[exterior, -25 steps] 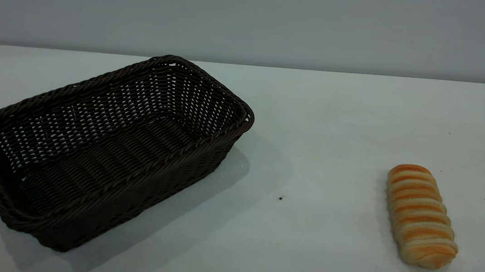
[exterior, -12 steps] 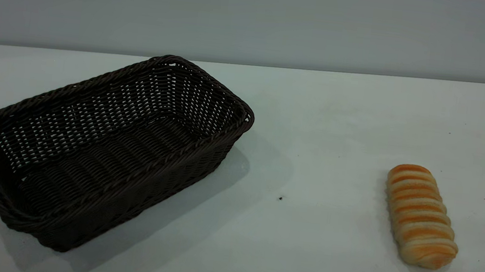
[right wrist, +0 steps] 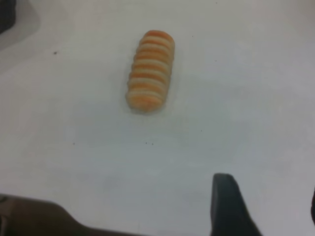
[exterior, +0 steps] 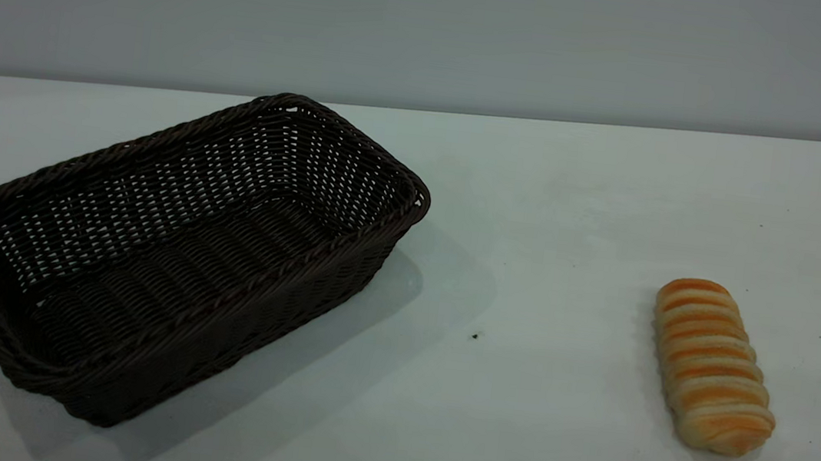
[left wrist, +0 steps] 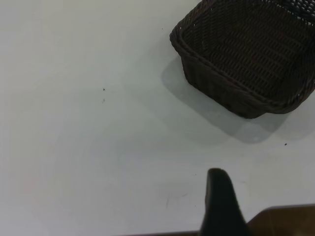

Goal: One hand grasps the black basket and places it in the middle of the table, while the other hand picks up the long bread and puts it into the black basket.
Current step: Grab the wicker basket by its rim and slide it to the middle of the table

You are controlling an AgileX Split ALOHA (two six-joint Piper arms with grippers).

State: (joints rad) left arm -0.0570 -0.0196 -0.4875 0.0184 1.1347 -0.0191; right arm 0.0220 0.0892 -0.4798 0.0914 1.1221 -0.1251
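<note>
The black basket [exterior: 176, 250] stands empty on the left part of the white table [exterior: 553, 200], turned at an angle. The left wrist view shows it [left wrist: 251, 54] well ahead of my left gripper [left wrist: 268, 187]. Only one black finger [left wrist: 220, 196] of that gripper shows, with nothing beside it, so the jaws stand wide apart and empty. The long bread [exterior: 712, 365] lies on the table at the right. In the right wrist view the bread [right wrist: 150, 70] lies ahead of my open, empty right gripper [right wrist: 268, 194]. Neither gripper shows in the exterior view.
A grey wall [exterior: 434, 24] runs behind the table's far edge. A few dark specks [exterior: 475, 336] mark the tabletop between basket and bread. A brown surface past the table's near edge shows in the left wrist view [left wrist: 288, 221] and the right wrist view [right wrist: 29, 216].
</note>
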